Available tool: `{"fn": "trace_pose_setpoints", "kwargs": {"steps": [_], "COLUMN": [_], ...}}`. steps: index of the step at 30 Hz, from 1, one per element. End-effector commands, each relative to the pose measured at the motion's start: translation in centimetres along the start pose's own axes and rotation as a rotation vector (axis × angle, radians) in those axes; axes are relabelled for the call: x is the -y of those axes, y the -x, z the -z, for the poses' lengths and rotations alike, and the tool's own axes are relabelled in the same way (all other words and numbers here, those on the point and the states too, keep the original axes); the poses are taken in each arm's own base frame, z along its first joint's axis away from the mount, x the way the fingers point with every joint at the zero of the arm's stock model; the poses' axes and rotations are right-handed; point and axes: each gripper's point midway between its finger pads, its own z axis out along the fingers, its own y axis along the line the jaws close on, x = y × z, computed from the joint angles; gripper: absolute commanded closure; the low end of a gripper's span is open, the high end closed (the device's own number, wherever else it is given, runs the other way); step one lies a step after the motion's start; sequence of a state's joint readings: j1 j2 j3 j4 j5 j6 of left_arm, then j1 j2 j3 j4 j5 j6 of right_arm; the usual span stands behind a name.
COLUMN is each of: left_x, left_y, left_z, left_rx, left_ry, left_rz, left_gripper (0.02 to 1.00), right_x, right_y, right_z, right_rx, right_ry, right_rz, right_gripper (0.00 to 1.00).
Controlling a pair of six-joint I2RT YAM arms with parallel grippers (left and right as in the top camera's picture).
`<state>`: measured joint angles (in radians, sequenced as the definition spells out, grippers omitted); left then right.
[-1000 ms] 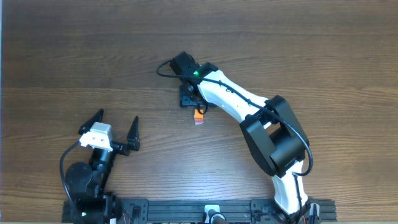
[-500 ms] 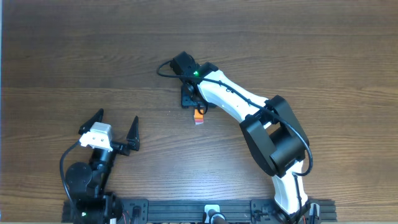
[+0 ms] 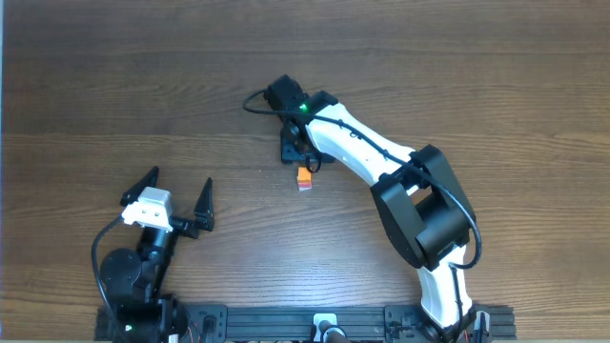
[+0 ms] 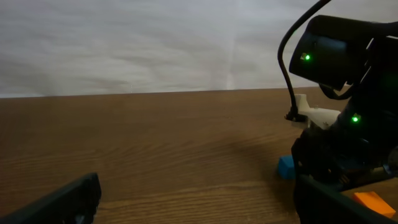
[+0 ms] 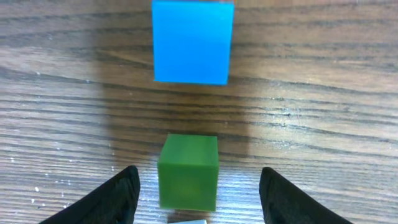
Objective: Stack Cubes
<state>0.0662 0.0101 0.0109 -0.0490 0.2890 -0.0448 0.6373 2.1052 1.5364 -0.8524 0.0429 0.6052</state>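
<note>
wooden table (image 3: 496, 76), holding three cubes, one of each colour. green cube (image 5: 188, 171): one, sitting flat on the table between the two fingers of the right gripper (image 5: 198, 180), which is standing open around it, a strip of bare wood showing on each side, neither finger touching it. blue cube (image 5: 193, 40): one, lying just beyond the green cube and in line with it, the two sitting apart with table grain showing between them. orange cube (image 3: 304, 175): one, resting on the table just beside the right gripper on the side toward the arm bases, nothing stacked on it. the right arm (image 3: 381, 162) is reaching from its base at the table's near edge across to the middle of the table, where all three cubes are gathering close together. left gripper (image 3: 180, 177): one, hanging open and gripping nothing, near its own base and well apart from the cubes. wide bare wood is lying open on every side of the cube group, out to the far edge and to both sides.
</note>
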Motion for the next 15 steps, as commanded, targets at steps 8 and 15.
{"fn": "trace_pose_setpoints", "kwargs": {"steps": [8, 15], "left_x": [0.02, 0.02], "left_y": [-0.12, -0.12], "left_z": [0.01, 0.01], "left_rx": [0.0, 0.0], "left_ry": [-0.004, -0.004], "left_rz": [-0.011, -0.011], "left_gripper": [0.018, 0.018], "right_x": [-0.75, -0.74], "right_y": [0.84, 0.81], "right_z": [0.48, 0.47], "right_rx": [0.003, 0.002], "right_ry": [0.038, 0.037], "right_rz": [0.018, 0.018], "right_gripper": [0.426, 0.443]}}
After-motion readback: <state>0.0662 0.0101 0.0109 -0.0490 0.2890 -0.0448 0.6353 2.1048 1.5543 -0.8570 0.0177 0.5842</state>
